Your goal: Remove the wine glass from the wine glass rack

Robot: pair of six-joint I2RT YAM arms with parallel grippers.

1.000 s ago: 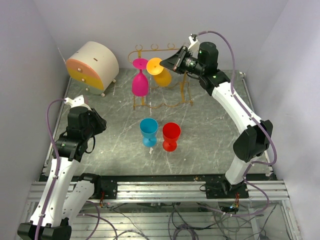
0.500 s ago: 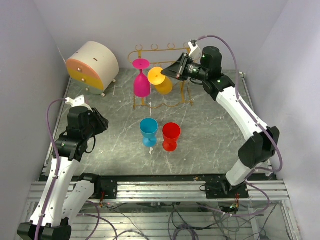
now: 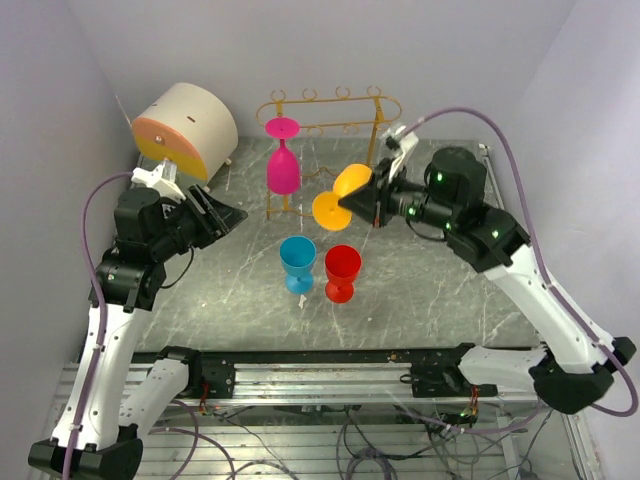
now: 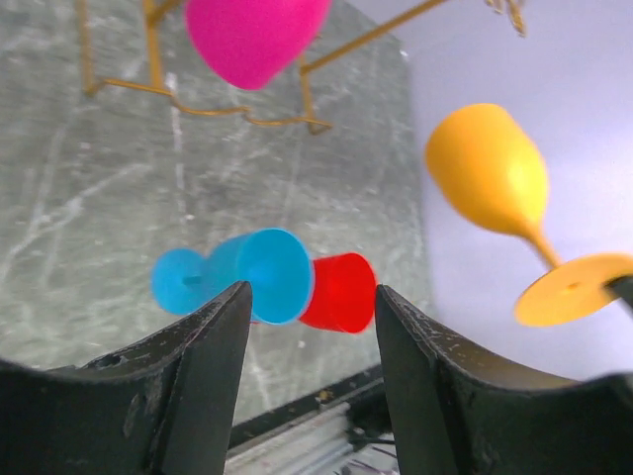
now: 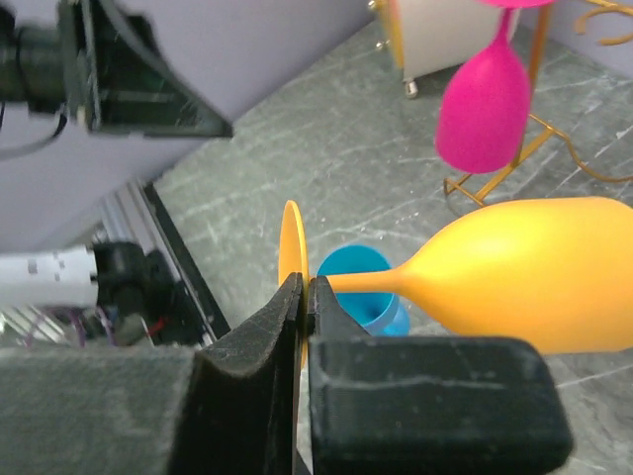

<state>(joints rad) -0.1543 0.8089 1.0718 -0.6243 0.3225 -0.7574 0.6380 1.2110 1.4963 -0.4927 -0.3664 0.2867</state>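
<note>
My right gripper (image 3: 349,203) is shut on the round foot of an orange wine glass (image 3: 352,180) and holds it tilted in the air, off the golden wire rack (image 3: 330,110) and above the red glass. In the right wrist view the jaws pinch the foot (image 5: 291,262), and the bowl (image 5: 539,272) points right. A pink wine glass (image 3: 282,165) still hangs upside down from the rack's left side. My left gripper (image 3: 228,213) is open and empty, raised left of the blue glass; its view shows the orange glass (image 4: 490,168) and the pink bowl (image 4: 255,38).
A blue glass (image 3: 297,261) and a red glass (image 3: 341,272) stand upright side by side mid-table. A cream round drawer box (image 3: 185,128) with orange and yellow fronts sits at the back left. Grey walls close in on three sides.
My right gripper has pulled the orange glass off the rack, forward toward mid-table. My left arm has risen and swung right toward the middle.
</note>
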